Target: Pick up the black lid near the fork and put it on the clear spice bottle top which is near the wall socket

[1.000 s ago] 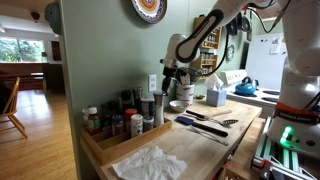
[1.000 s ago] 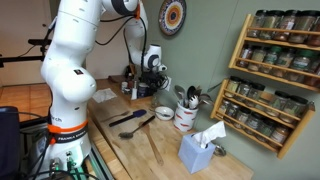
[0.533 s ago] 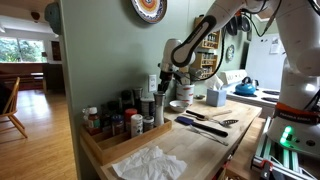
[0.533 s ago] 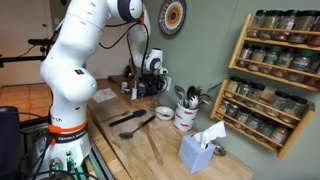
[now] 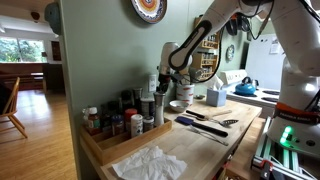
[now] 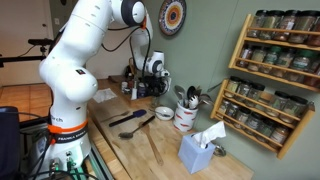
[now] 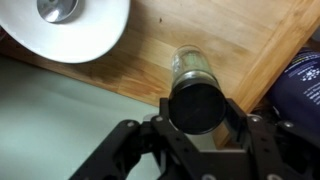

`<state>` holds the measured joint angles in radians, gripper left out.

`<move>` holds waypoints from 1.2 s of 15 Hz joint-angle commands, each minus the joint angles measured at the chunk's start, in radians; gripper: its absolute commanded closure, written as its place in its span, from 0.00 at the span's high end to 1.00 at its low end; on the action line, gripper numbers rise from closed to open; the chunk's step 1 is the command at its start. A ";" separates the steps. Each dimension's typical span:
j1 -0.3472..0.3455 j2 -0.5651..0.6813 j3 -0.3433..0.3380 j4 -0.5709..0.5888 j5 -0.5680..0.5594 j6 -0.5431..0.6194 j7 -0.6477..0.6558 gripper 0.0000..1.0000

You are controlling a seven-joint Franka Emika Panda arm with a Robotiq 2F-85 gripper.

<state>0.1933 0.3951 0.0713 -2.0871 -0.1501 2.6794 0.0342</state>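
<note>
In the wrist view my gripper (image 7: 196, 115) is shut on the round black lid (image 7: 195, 106). The lid is on the clear spice bottle (image 7: 192, 66), which hangs above the wooden counter close to the green wall. In both exterior views the gripper (image 5: 163, 83) (image 6: 153, 80) hovers by the wall beside the tray of bottles, near the wall socket (image 5: 153, 82). The bottle is too small to make out there. A fork (image 5: 207, 133) lies on the counter in front.
A white bowl (image 7: 75, 25) (image 6: 163, 114) sits next to the bottle. A wooden tray (image 5: 110, 146) holds several spice jars. Black spatulas (image 6: 128, 120), a white utensil crock (image 6: 185, 116), a tissue box (image 6: 200, 152) and a wall spice rack (image 6: 272, 75) are nearby.
The gripper has shifted a little toward the wall and the tray of jars, carrying the lid and the bottle. Nothing else moved.
</note>
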 commanded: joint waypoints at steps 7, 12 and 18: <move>0.014 0.039 -0.007 0.056 -0.015 -0.085 0.022 0.31; 0.008 0.041 0.000 0.059 -0.007 -0.084 0.006 0.88; -0.015 -0.016 0.016 0.008 0.022 -0.096 -0.018 1.00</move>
<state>0.1956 0.4232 0.0720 -2.0419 -0.1490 2.6201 0.0369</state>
